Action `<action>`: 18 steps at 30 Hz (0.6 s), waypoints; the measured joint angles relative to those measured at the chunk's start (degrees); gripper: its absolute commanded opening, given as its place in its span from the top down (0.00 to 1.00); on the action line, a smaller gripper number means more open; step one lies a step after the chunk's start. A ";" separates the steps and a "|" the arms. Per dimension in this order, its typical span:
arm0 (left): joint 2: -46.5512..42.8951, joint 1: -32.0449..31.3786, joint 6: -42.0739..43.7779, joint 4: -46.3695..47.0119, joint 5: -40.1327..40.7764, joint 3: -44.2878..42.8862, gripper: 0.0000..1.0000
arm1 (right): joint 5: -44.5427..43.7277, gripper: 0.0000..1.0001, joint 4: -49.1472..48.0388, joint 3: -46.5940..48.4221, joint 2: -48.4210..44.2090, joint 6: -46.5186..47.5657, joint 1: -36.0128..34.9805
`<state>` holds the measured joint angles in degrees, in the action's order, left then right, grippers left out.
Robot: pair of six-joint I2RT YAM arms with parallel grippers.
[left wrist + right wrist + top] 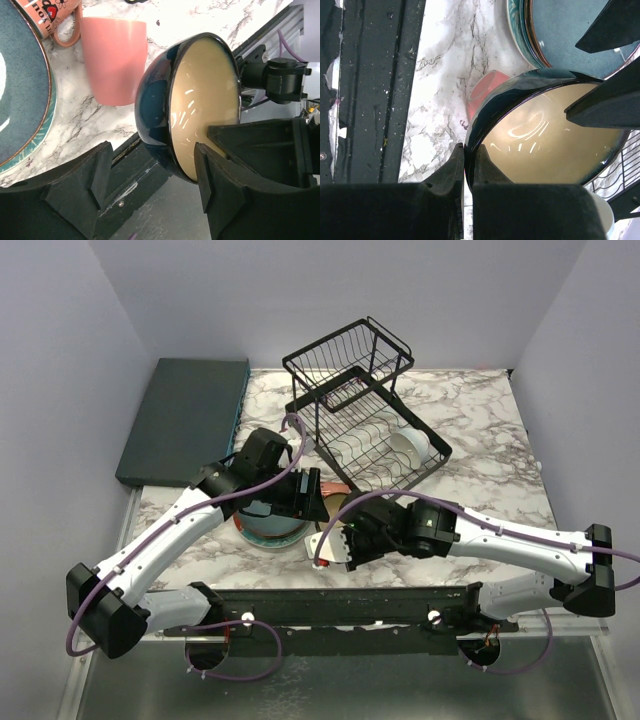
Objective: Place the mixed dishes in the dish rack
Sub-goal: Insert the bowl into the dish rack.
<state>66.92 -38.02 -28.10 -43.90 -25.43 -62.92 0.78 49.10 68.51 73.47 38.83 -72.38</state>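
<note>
In the middle of the table, in front of the dish rack, the two arms were close together at a dark bowl with a cream inside. The right arm lay low across the table from the right side, bent at the elbow. The right gripper was squeezed tight on the bowl's rim, with one finger inside and one finger outside. It held the bowl up on its edge.

The left arm reached in from the left side, with its wrist turned toward the bowl. The left gripper was wide open, with a finger on each side of the bowl. One finger was right by the cream side, but I could not tell if it touched. The other finger stood apart from the dark side.

A pink mug lay on its side on the marble near the bowl, next to a teal plate. A white dish lay in the bottom part of the rack.
</note>
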 measured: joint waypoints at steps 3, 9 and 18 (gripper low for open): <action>0.96 -0.04 -0.04 0.00 0.92 0.00 0.38 | -0.33 1.00 1.03 0.90 0.76 0.42 0.00; 2.84 -0.96 -0.13 0.13 2.49 0.00 0.52 | -1.07 0.99 3.17 2.89 3.04 1.18 0.00; 4.83 -1.60 -0.74 0.87 4.22 -0.04 0.93 | -1.44 0.88 3.61 4.61 5.18 1.73 -0.02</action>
<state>71.75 -39.62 -28.84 -43.03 -21.21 -62.96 -0.67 52.71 73.12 78.65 40.56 -72.40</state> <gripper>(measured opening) 0.245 0.067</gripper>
